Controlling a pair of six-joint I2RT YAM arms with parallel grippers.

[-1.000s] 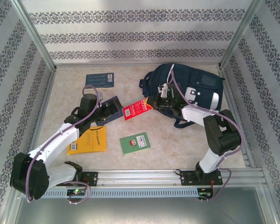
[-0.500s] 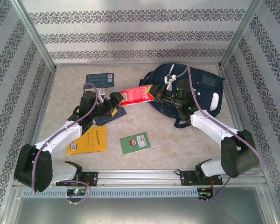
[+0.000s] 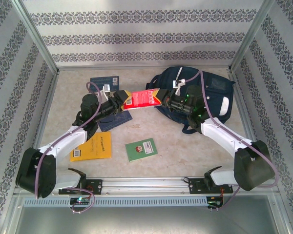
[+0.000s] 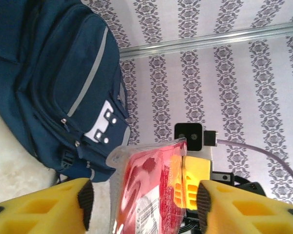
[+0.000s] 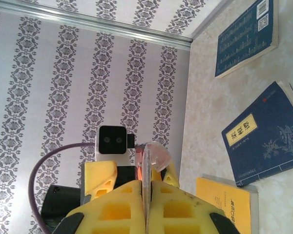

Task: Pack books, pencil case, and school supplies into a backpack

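Lifted off the table (image 3: 185, 146), the red packet (image 3: 142, 98) is hanging beside the backpack (image 3: 210, 87), pinched in the right claw (image 3: 165, 100), with the left claw (image 4: 141, 195) spread around it, so releasing early could drop it.

Walls (image 3: 136, 39) papered in white with grey ornamental bands enclose a pale marbled table (image 3: 180, 146), with aluminium posts (image 3: 36, 36) at the corners.

I see a pale marbled tabletop (image 3: 180, 157); damask-striped wall panels (image 3: 146, 34) box it in; an aluminium rail (image 3: 146, 184) runs along the near edge.
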